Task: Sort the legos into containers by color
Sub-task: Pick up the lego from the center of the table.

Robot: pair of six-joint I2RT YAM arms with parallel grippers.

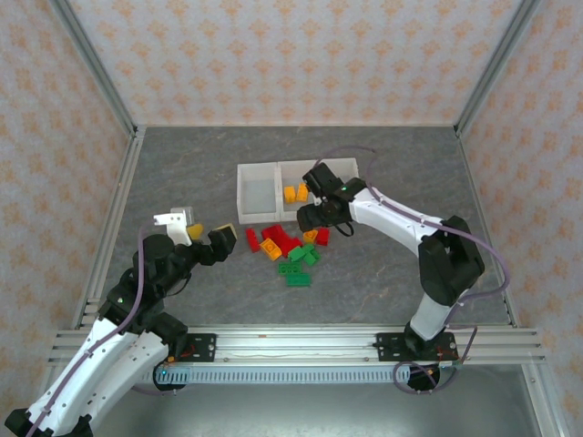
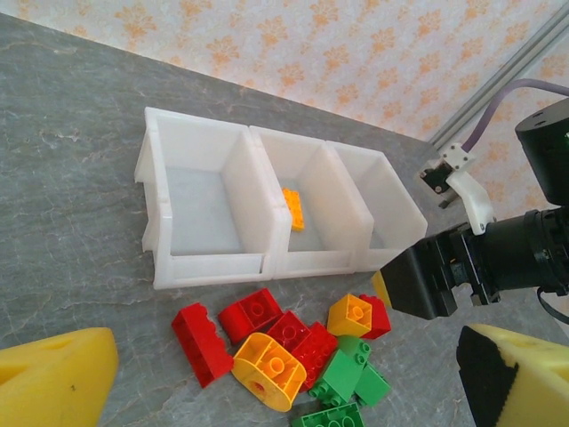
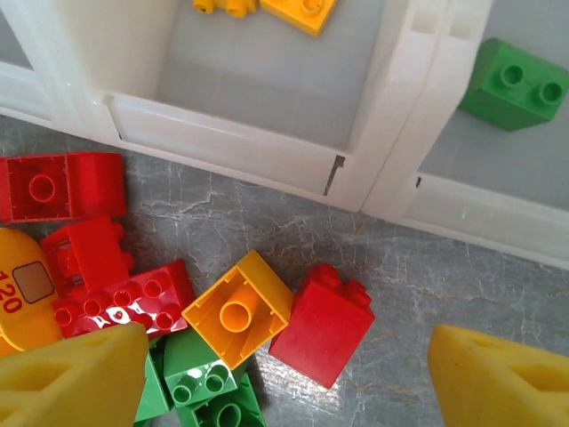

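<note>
The containers [image 1: 242,193] stand in a row at mid-table. The left bin [image 2: 197,206] holds nothing, the middle one holds orange bricks [image 2: 293,210], and the right one holds a green brick [image 3: 516,82]. Loose red, orange and green legos [image 1: 287,248] lie piled in front of the bins. My right gripper [image 1: 314,228] hangs open just over the pile's right end. Its yellow pads [image 3: 71,378] straddle an upturned orange brick [image 3: 238,307] and a red brick [image 3: 322,325] without touching them. My left gripper [image 1: 211,238] is open and stands left of the pile.
A rounded orange piece [image 2: 265,369] and green bricks [image 2: 347,378] lie at the pile's near side. Aluminium posts and wallpapered panels close in the table. Bare grey table [image 1: 182,173] lies left of the bins and in front of the pile.
</note>
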